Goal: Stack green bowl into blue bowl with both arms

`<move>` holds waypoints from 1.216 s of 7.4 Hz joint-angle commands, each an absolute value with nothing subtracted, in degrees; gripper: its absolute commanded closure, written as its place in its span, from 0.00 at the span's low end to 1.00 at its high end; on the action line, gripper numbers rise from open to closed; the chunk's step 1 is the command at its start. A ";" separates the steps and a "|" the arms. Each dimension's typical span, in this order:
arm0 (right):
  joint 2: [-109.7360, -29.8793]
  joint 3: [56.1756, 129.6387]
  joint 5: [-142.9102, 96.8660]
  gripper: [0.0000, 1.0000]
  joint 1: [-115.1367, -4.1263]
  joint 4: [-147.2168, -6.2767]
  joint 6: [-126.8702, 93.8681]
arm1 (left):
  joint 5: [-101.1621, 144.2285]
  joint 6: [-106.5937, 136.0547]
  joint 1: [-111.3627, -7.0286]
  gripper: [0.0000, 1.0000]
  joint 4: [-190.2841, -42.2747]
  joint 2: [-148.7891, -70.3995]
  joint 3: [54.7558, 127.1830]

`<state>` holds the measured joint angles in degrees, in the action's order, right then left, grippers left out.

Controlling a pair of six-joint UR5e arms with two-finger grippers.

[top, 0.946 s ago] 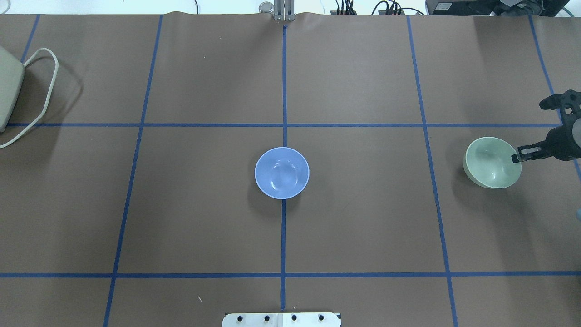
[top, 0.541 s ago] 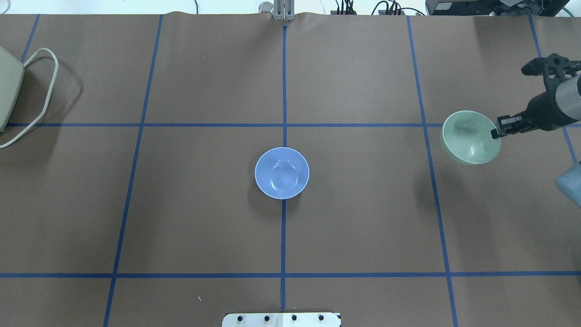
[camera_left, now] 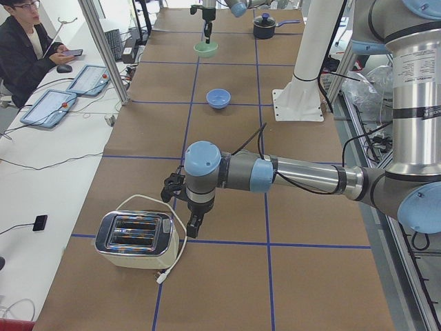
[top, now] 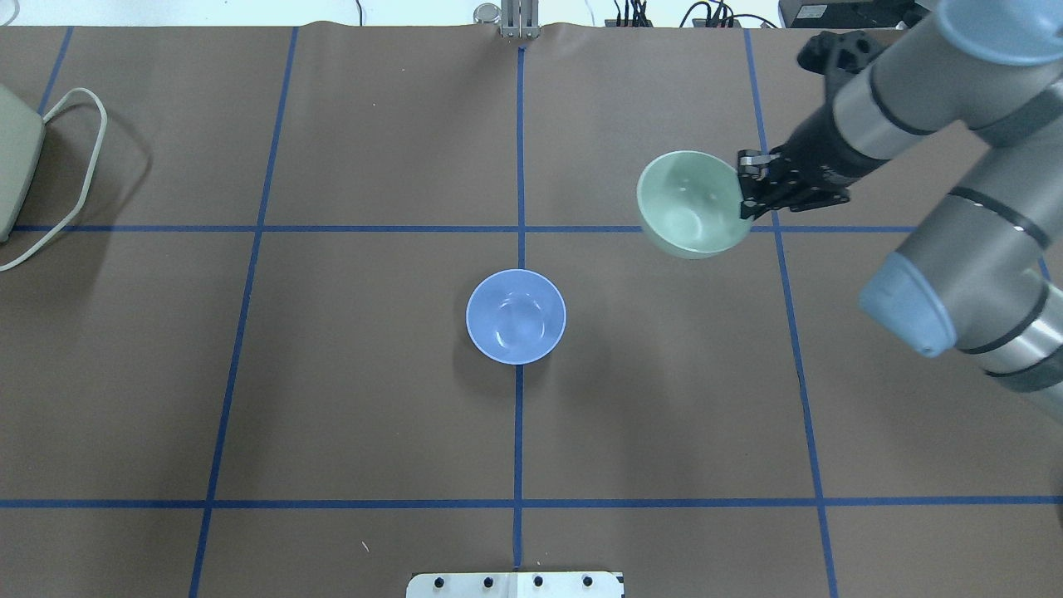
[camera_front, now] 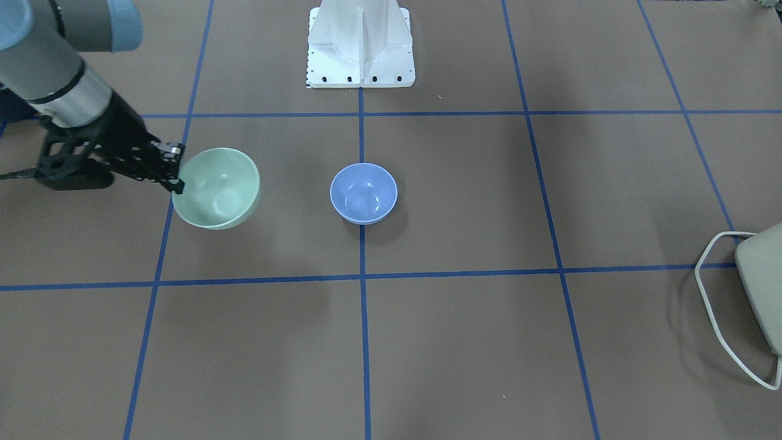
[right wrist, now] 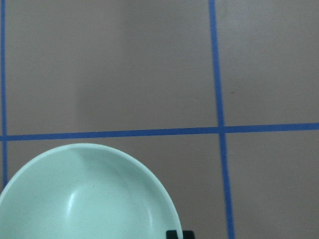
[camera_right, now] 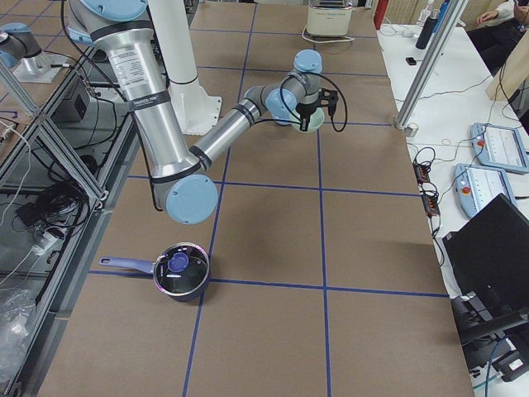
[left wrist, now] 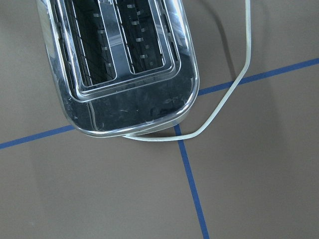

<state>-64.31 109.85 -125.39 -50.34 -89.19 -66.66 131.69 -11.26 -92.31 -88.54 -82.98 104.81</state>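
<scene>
The right gripper (top: pixel 751 187) is closed narrow on the rim of the green bowl (top: pixel 689 203), gripping the side nearest its wrist. The bowl sticks out ahead of the fingertips, mouth up and a little tilted. Its shadow lies apart from it, so it looks lifted clear of the table (top: pixel 332 374). The blue bowl (top: pixel 516 316) sits upright and empty on the table, past the held bowl from the fingers. It lies off toward the robot's left and back toward its base, well apart from the green one. Both bowls are round, so there is no axis to line up. The move likely turns on bringing the green bowl's centre, not the fingertips, over the blue bowl, with the fingers stopping just short of the blue rim. The left gripper (camera_left: pixel 192 225) hangs far away beside the toaster (camera_left: pixel 134 239), and I cannot tell how far open it is. The right arm is much the nearer.
</scene>
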 commanded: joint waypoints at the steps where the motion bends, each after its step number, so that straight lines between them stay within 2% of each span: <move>1: -51.90 105.84 -116.85 1.00 -41.35 -96.04 -80.53 | 131.66 -11.25 -92.37 0.01 -88.59 -82.79 104.77; 3: -47.73 101.18 -109.37 1.00 -34.31 -95.72 -87.87 | 131.66 -11.25 -92.37 0.01 -88.59 -82.79 104.68; 9: -50.45 99.76 -103.01 1.00 -27.69 -91.41 -87.89 | 131.66 -11.34 -92.29 0.01 -88.68 -82.88 104.50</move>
